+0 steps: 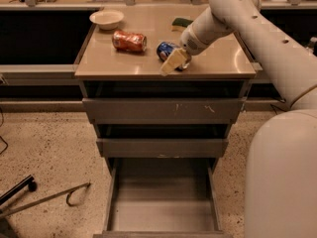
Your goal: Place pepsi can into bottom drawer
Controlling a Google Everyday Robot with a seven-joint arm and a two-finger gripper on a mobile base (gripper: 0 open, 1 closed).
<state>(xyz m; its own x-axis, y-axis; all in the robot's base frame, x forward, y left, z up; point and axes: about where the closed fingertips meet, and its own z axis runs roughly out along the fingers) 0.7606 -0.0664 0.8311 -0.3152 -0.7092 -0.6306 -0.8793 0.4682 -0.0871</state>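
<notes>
The pepsi can, blue with silver ends, lies on its side on the beige cabinet top, near the middle. My gripper reaches down from the right and sits at the can's front right side, touching or nearly touching it, close to the top's front edge. The bottom drawer is pulled out wide open below, its grey floor bare.
A dented orange-red can lies left of the pepsi can. A white bowl and a green sponge sit further back. Two shallower drawers stand slightly ajar. My white body fills the right. Metal rods lie on the floor at the left.
</notes>
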